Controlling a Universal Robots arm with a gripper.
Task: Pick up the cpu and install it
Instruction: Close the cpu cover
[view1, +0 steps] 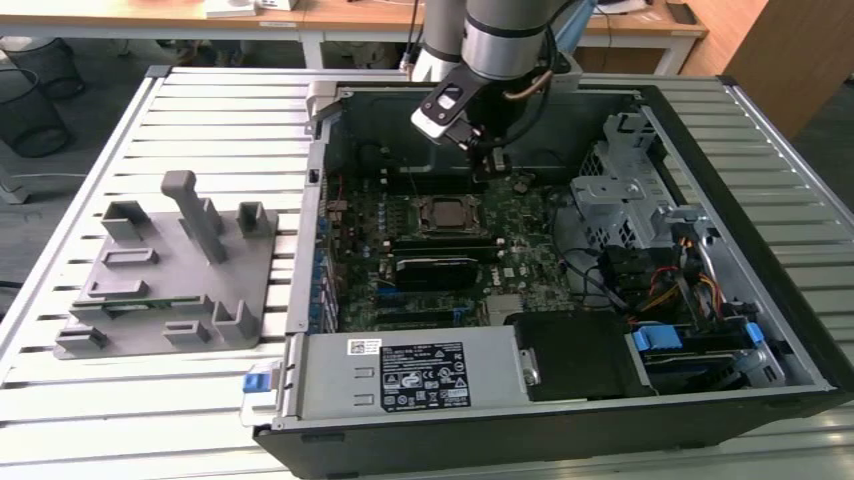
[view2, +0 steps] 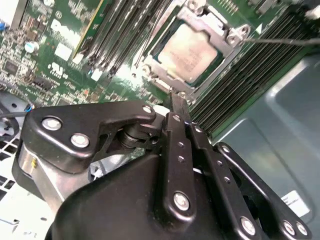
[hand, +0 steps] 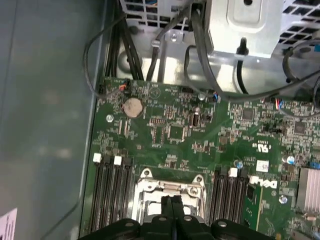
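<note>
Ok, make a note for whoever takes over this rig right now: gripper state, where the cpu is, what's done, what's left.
The black two-finger gripper is shut with nothing in it, close above the socket.
The flat square silver-topped cpu lies inside the metal socket frame on the green motherboard, in the open black computer case.
Done: the cpu looks placed in its socket and released.
Left: I cannot tell whether the frame is latched down over it, so treat the install as unconfirmed.

Open above the cpu (view2: 190, 50), memory slots (view2: 122, 27) flanking.
</note>
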